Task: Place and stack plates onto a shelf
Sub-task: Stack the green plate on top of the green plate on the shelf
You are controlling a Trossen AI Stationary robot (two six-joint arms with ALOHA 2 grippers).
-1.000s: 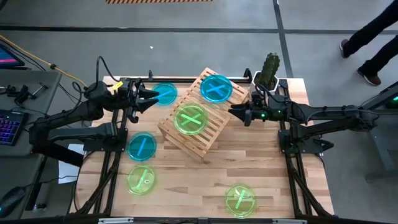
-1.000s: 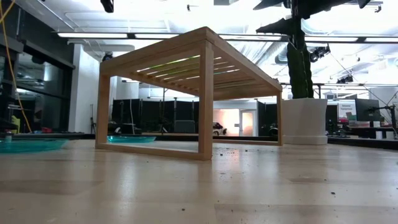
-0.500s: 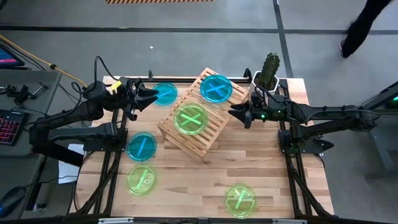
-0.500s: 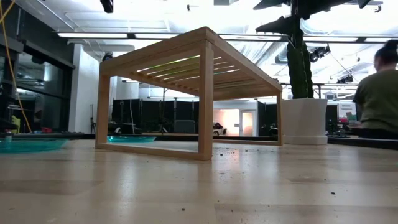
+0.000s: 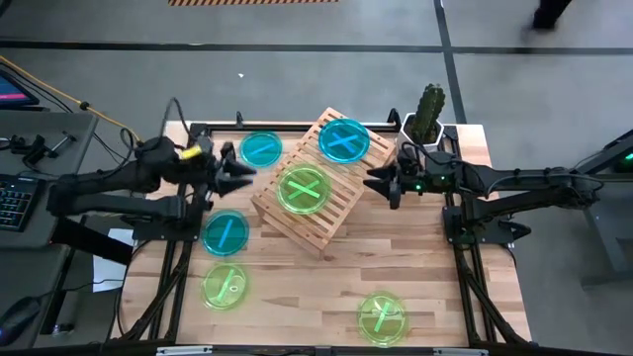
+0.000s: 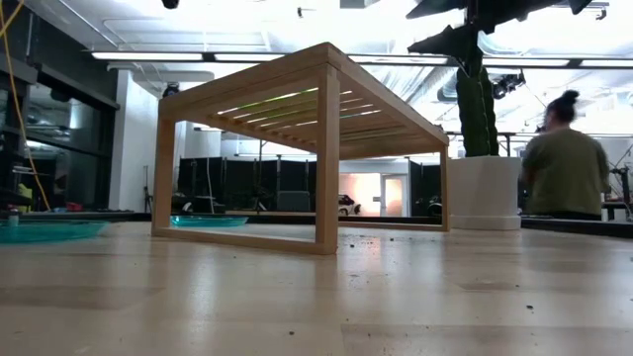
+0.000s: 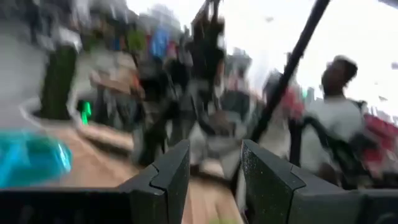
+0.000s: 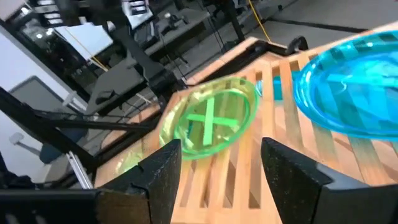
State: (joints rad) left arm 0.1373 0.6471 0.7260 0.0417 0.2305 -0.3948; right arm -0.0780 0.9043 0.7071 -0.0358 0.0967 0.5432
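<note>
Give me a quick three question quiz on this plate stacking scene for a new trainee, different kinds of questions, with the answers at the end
1. True or false: two plates lie on the shelf, a green plate with a cross mark and a blue plate with a cross mark.
2. How many plates lie on the table off the shelf? A) two B) four C) six
3. Fill in: the white pot with the cactus stands at the table's far corner on the ____ arm's side.

Key:
1. True.
2. B: two blue, two green.
3. Right. The right gripper, open and empty, hangs by the shelf; the left gripper, also open and empty, is at its other side.
</note>
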